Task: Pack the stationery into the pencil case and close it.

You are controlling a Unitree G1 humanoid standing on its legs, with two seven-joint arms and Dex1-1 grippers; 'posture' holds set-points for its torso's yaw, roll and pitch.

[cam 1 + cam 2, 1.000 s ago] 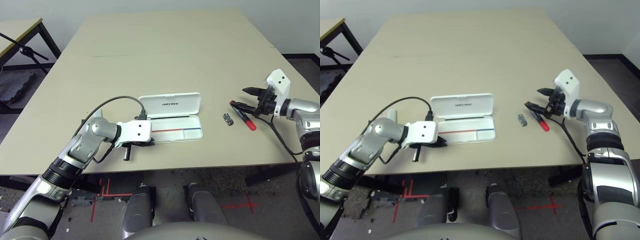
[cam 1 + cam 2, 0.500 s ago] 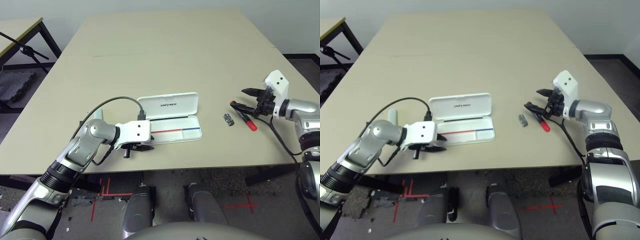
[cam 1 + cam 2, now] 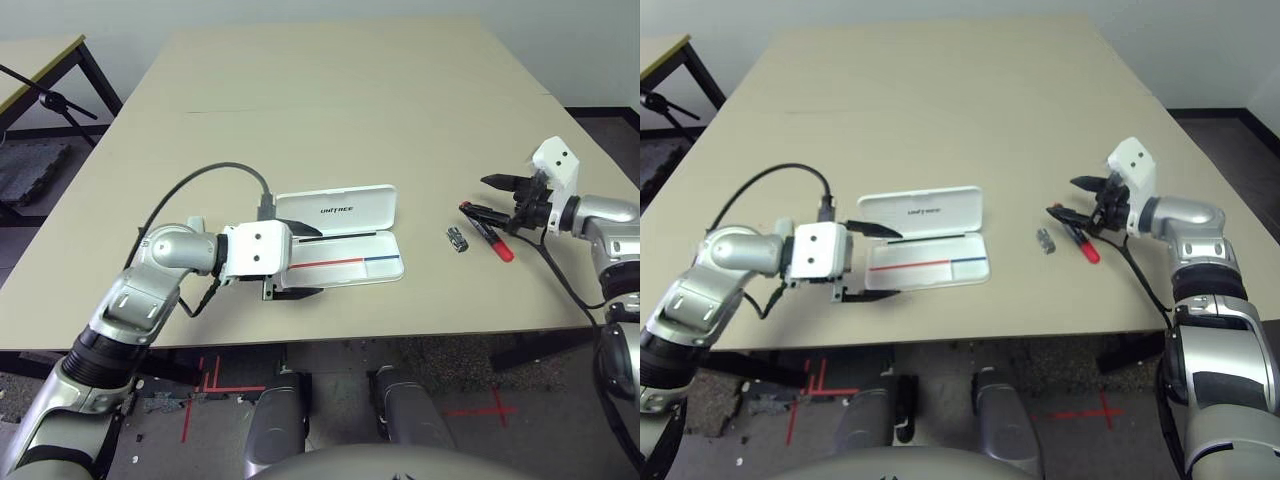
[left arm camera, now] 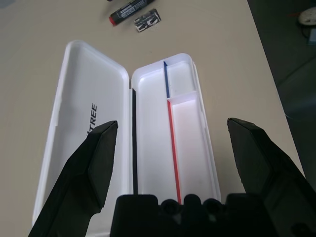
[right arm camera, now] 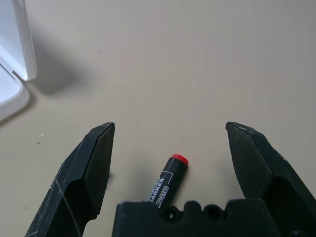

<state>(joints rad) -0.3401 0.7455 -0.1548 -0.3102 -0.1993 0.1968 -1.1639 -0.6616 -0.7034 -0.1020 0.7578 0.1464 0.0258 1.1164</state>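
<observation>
The pencil case (image 3: 345, 238) lies open near the lower middle of the left eye frame, on the tan worktop (image 3: 350, 110). Its lid is folded back flat with the printed word facing up, and its tray shows a red and blue stripe. In the left wrist view the lid's lettering is partly cut off behind one black finger, so only its end can be read, and the near end of the case is hidden by the gripper's body.

The left gripper (image 3: 308, 262) sits at the case's left end, its two fingers spread wide and holding nothing. One finger lies over the lid's corner and the other past the tray's front edge. Whether either touches the case is hard to tell. A small grey metal piece (image 3: 269, 289) shows just under the gripper's white housing, mostly hidden by it.

At the right of the frame the red marker (image 3: 487, 231) lies on the worktop, with the tiny dark silvery piece (image 3: 457, 239) just beside it on the left. The right gripper (image 3: 491, 196) hovers above the marker's far end with its fingers wide apart and empty. In the right wrist view only the marker's tip and part of its label show, the rest cut off by the gripper's body.
</observation>
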